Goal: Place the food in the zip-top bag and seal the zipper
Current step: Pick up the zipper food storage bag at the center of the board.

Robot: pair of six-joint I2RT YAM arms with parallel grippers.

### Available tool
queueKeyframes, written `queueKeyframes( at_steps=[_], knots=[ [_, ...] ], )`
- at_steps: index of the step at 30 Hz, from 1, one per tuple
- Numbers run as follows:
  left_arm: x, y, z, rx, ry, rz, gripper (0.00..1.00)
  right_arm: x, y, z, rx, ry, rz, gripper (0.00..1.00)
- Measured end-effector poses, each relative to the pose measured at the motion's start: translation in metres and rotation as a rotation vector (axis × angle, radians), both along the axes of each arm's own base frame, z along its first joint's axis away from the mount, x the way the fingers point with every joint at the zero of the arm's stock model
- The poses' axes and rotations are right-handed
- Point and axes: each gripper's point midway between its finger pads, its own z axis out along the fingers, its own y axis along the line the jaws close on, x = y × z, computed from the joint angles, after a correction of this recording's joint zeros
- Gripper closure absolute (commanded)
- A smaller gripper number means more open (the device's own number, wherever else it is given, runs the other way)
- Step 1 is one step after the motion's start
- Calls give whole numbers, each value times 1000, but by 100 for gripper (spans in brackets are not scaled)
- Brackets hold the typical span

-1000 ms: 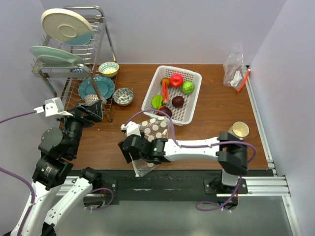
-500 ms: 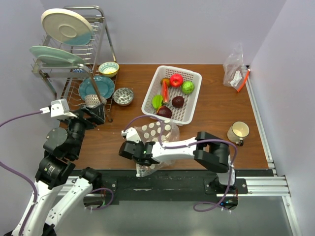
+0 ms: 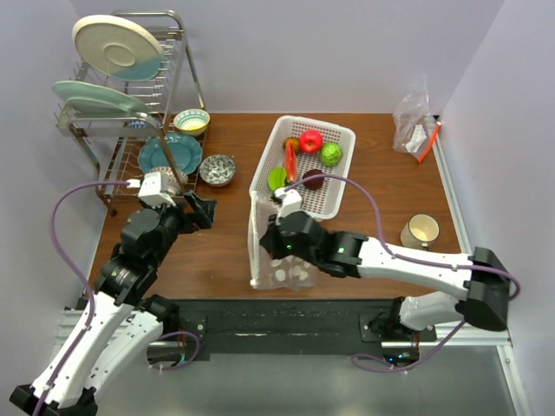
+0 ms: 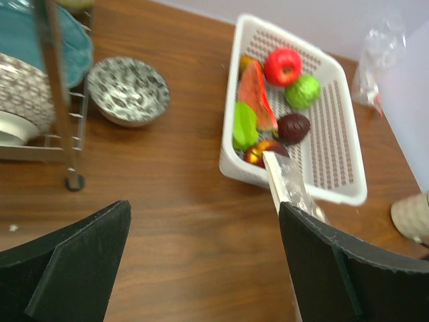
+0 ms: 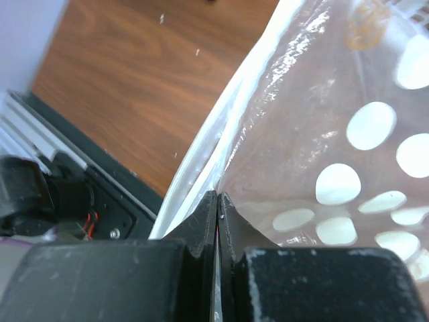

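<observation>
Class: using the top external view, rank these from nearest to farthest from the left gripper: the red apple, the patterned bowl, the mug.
1. patterned bowl, just beyond the left gripper, by the rack.
2. red apple, at the far end of the white basket.
3. mug, far over on the table's right side.

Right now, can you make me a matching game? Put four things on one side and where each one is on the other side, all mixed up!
Things:
1. red apple
2. zip-top bag
3. cream mug
4. speckled bowl

Places:
A. pinched in the right gripper
B. standing alone near the right edge of the table
C. on the table beside the dish rack
D. inside the white basket

Pairs: 1-D, 2-A, 3-B, 4-C.
</observation>
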Motion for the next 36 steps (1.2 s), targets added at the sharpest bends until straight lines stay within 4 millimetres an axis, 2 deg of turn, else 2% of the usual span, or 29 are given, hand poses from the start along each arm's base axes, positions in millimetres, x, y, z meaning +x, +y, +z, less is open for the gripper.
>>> queueKeyframes(
  at_steps=[5, 9, 12, 15, 20, 25, 31, 36],
  knots=[
    [2, -30, -23, -23, 73, -135, 2, 5, -40, -9, 47, 5, -24, 100],
    [2, -59, -36, -76, 124, -265, 3, -1, -46, -8, 74, -7, -5, 100],
    [1, -79, -48, -132, 177, -349, 9, -4, -49, -10, 87, -9, 3, 100],
    [-4, -96, -70, -203, 253, -410, 13, -5, -52, -14, 83, -6, 3, 100],
    [-18, -108, -95, -330, 326, -452, 18, -5, -53, -16, 84, -7, 0, 100],
    [-31, -115, -102, -452, 342, -478, 23, -3, -53, -14, 88, -13, -9, 100],
    [-48, -126, -122, -543, 406, -518, 23, -2, -54, -14, 86, -17, -16, 100],
    [-51, -135, -118, -580, 412, -550, 24, -2, -54, -14, 86, -16, -16, 100]
  ],
)
